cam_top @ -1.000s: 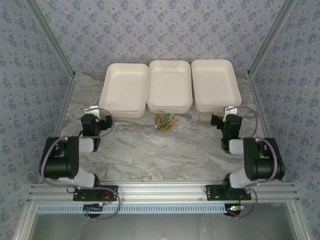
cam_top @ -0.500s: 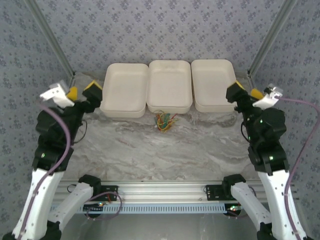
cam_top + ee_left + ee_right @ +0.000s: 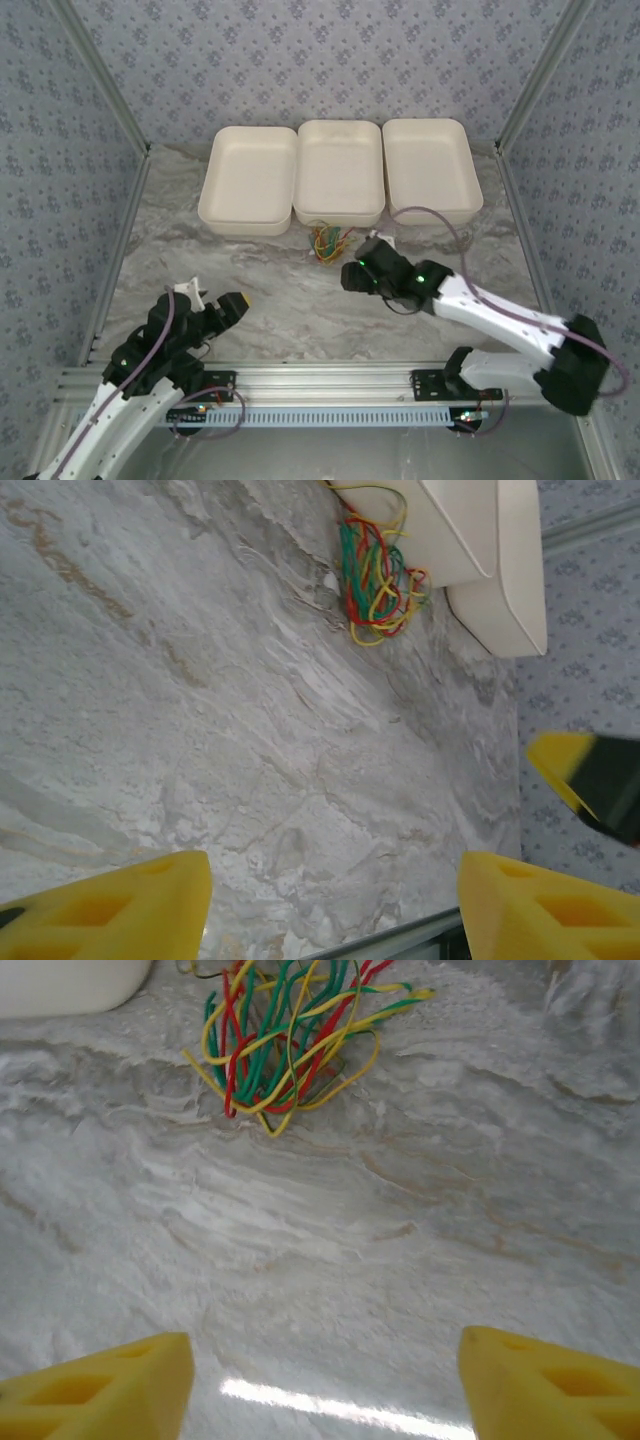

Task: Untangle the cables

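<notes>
1. While the cables [image 3: 328,241] lie in a red, yellow and green knot on the marble counter [image 3: 270,285], touching the front edge of the middle of three white trays [image 3: 340,170], both arms sit low over the surface.
2. The right gripper [image 3: 352,275] hovers near the tangle, on its near-right side, its yellow-tipped jaws spread wide with nothing between them.
3. The left gripper [image 3: 215,300] hangs well apart from the knot at the counter's near-left, its jaws likewise spread and empty.
</notes>
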